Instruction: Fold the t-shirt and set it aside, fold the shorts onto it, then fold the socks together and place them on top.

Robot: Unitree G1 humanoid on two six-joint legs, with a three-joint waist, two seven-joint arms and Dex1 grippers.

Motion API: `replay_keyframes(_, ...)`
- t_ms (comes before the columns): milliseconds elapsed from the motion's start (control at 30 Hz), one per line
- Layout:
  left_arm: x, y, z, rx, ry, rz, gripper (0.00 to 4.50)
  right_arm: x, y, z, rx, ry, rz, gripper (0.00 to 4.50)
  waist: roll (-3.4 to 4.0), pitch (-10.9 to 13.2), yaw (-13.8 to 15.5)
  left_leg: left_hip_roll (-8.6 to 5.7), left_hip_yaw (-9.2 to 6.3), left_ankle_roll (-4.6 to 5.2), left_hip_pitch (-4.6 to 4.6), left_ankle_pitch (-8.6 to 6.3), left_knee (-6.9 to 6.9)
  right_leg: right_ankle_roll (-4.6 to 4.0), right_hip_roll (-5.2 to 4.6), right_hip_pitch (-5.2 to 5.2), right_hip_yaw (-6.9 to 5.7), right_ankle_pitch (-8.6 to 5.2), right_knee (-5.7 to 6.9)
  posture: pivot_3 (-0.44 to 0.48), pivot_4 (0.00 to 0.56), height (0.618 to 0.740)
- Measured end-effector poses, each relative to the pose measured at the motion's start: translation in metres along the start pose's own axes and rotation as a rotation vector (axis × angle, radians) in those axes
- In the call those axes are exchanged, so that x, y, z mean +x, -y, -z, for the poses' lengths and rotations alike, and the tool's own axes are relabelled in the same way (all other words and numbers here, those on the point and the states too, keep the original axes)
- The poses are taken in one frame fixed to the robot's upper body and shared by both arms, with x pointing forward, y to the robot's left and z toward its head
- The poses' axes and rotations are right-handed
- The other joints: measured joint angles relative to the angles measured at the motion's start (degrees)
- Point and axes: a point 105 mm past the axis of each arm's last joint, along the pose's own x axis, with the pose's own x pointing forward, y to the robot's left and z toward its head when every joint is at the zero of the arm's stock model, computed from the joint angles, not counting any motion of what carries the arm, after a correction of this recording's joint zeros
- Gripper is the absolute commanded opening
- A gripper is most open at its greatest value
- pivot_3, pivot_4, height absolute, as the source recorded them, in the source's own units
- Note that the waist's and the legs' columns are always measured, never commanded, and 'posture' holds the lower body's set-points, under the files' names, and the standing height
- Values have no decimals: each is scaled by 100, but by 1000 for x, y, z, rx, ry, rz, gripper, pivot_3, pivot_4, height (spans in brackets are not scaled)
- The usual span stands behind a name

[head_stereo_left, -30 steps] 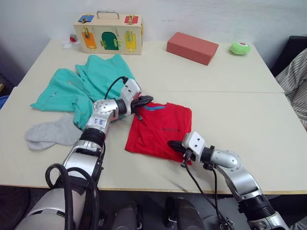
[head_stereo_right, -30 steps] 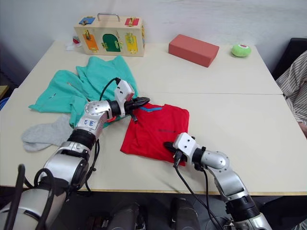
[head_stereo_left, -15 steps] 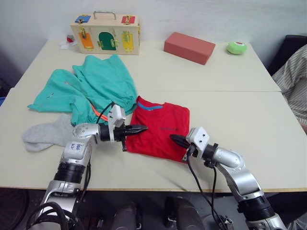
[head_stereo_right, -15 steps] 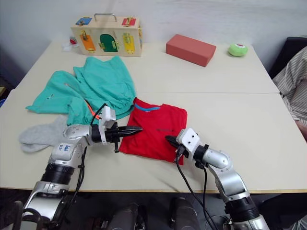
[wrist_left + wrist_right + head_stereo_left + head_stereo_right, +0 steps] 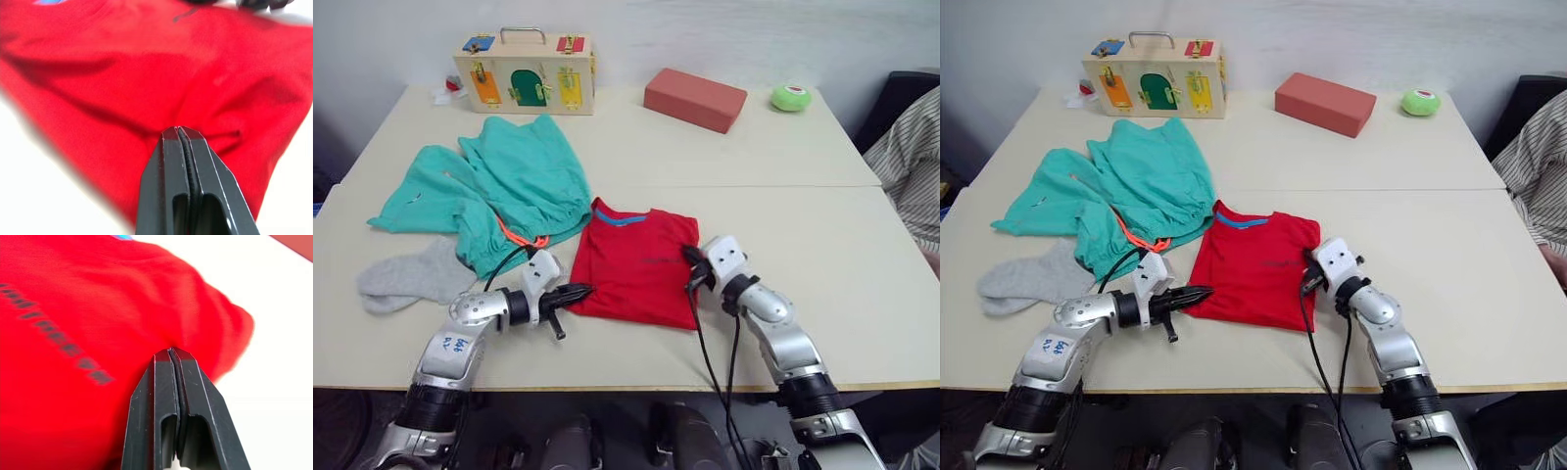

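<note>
**Shirt folded but not yet set aside; shorts and socks untouched**

The bright red short-sleeved cloth t-shirt lies near the front middle of the pale table, already brought in to a compact, roughly rectangular shape with its blue neckband at the far edge. To my eye the folding itself looks close to done — whether it needs one more fold I can't say. It has not been moved off to the side yet.

The teal-green cloth shorts with the orange drawstring are spread out, unfolded, just beyond and to the left of the shirt, their waist edge touching or nearly touching it. The light grey knit socks lie flat further left, partly under the shorts' hem. So both later steps remain.

The left gripper sits at the shirt's near-left corner, its two black fingers pressed together; in its wrist view the tips meet right at the red cloth, but I can't tell if any fabric is pinched between them. The right gripper is at the shirt's right edge, fingers likewise closed, tips against the cloth — again no clear sign of a hold.
</note>
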Motion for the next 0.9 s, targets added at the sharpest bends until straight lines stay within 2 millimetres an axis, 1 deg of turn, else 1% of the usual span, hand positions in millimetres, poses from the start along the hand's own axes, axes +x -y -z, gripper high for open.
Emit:
replay_keyframes(167, -7, -7, 0, -59, 25, -32, 32, -2, 7, 1, 42, 8, 17, 0, 1, 0, -10, 0, 0, -1, -3, -1, -3, 0, -1, -5, 1, 0, 2, 0, 150, 740)
replay_keyframes(267, -15, -8, 0, -64, 22, -14, 32, -3, 0, -6, 76, 45, -46, 0, 4, 2, -12, -1, 2, -1, -15, 0, -15, 0, 0, -19, 0, 0, 0, 0, 150, 740)
replay_keyframes(367, -16, -2, -6, -59, 53, 50, 32, -5, -31, -37, 63, 163, -225, 0, 9, 5, -28, 0, 7, -2, -17, 1, -33, -1, 1, -25, 1, 0, 0, 0, 150, 740)
replay_keyframes(400, -15, 0, -9, -53, 63, 67, 32, -4, -43, -46, 46, 191, -281, 0, 9, 5, -24, -1, 7, -2, -16, 2, -37, 0, 2, -24, -1, 0, 0, 0, 150, 740)
replay_keyframes(433, -14, 1, -11, -48, 69, 77, 32, -4, -53, -49, 39, 205, -318, 0, 9, 5, -18, -1, 7, -2, -17, 3, -39, -1, 2, -24, -1, 0, 0, 0, 150, 740)
replay_keyframes(533, -9, 7, -14, -29, 75, 107, 32, 1, -74, -48, 43, 203, -369, 0, 9, 5, -10, -6, 9, 0, -17, 4, -39, 0, 2, -23, 0, 0, 0, 0, 150, 740)
replay_keyframes(567, -5, 9, -14, -19, 70, 116, 32, 4, -79, -43, 36, 180, -375, 0, 9, 5, 0, -7, 8, 1, -18, 4, -38, 0, 1, -23, -1, 0, -1, 0, 150, 740)
replay_keyframes(633, 4, 13, -13, -4, 64, 126, 32, 9, -83, -32, 31, 135, -366, 0, 9, 5, 6, -10, 8, 2, -19, 5, -38, 0, 0, -22, 0, 0, -1, 0, 150, 740)
replay_keyframes(667, 8, 13, -13, 1, 62, 123, 32, 12, -81, -27, 25, 115, -346, 0, 9, 5, 9, -10, 8, 3, -19, 5, -37, 0, 0, -22, 0, 0, -2, 0, 150, 740)
replay_keyframes(700, 13, 14, -15, 9, 63, 124, 32, 15, -78, -28, 5, 118, -319, 0, 8, 4, 0, -9, 8, 3, -18, 5, -36, 0, 0, -21, 1, 0, -2, 0, 150, 740)
replay_keyframes(800, 23, 18, -20, 36, 71, 130, 32, 20, -57, -25, -10, 105, -207, 0, 7, 3, 4, -9, 8, 2, -15, 5, -37, 0, 0, -20, 0, 0, -2, 0, 150, 740)
replay_keyframes(867, 26, 21, -15, 54, 41, 137, 32, 18, -34, -20, -3, 90, -99, 0, 6, 3, 3, -9, 8, 2, -14, 6, -37, 0, 0, -18, 0, 0, -1, 0, 150, 740)
replay_keyframes(900, 25, 22, -13, 71, 31, 137, 32, 16, -21, -13, -6, 66, -48, 0, 4, 2, 3, -9, 8, 2, -12, 6, -37, 0, 0, -15, 0, 0, -2, 0, 150, 740)
